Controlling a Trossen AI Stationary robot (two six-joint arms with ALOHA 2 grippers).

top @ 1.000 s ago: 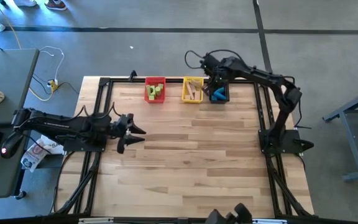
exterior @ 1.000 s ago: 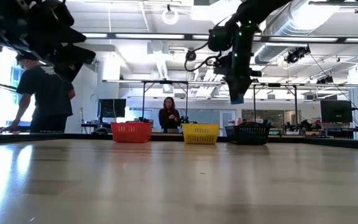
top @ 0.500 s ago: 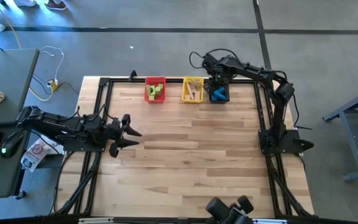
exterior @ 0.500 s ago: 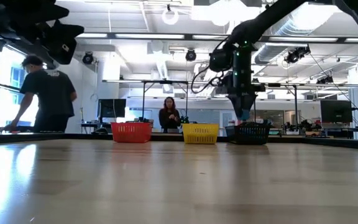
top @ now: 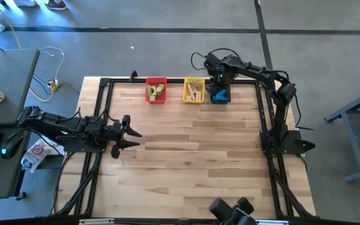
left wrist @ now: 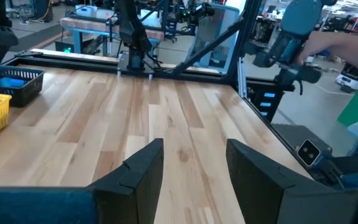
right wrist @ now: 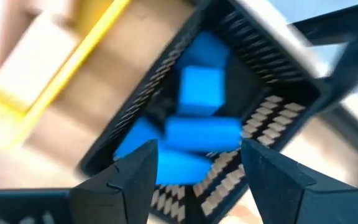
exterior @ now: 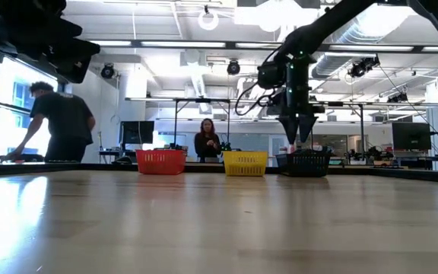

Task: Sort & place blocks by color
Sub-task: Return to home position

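Note:
Several blue blocks lie piled in the black bin at the table's far edge. My right gripper hangs just above that bin, pointing down, open, with nothing between its fingers; the low view shows its gripper over the bin's rim. Green blocks rest in the red bin, and tan blocks in the yellow bin. My left gripper waits open and empty above the table's left side, shown as the gripper in the high view.
The three bins stand in a row along the far edge, red, yellow, black from left to right. The wooden tabletop stretches bare in front of them. A black frame borders the table. People stand in the room beyond.
My right gripper has come down toward the black bin and opened over it; a blue block seen at its fingertips half a second ago is gone from them. My left gripper has drawn back a little toward the table's left edge and rolled slightly.

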